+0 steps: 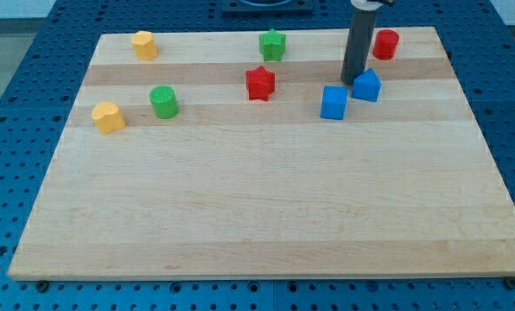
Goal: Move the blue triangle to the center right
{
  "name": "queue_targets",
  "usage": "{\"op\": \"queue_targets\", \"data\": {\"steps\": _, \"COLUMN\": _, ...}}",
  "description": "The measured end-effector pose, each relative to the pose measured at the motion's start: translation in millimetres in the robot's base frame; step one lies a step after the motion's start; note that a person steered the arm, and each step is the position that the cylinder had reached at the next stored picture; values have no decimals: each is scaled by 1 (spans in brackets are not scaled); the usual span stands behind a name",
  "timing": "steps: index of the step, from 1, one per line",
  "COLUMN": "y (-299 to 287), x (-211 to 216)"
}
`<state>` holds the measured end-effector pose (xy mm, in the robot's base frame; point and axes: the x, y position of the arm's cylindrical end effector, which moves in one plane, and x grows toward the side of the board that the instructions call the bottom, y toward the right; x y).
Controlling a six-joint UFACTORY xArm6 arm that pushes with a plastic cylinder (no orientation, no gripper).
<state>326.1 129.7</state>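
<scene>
The blue triangle [367, 85] sits on the wooden board [266, 207] at the view's upper right. My tip [351, 82] rests on the board just to the left of it, touching or almost touching its left side. A blue cube [333, 102] lies just below and left of the tip. The rod rises straight up from the tip to the view's top edge.
A red cylinder [385, 43] stands above and right of the triangle. A red star [260, 83] and a green star [273, 45] lie near the top middle. A green cylinder [163, 101] and two yellow blocks [108, 117] [144, 44] are on the left.
</scene>
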Motion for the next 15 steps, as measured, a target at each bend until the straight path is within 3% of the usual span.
{"op": "queue_targets", "data": {"steps": 4, "y": 34, "x": 0}}
{"op": "queue_targets", "data": {"steps": 9, "y": 36, "x": 35}}
{"op": "queue_targets", "data": {"steps": 15, "y": 36, "x": 43}}
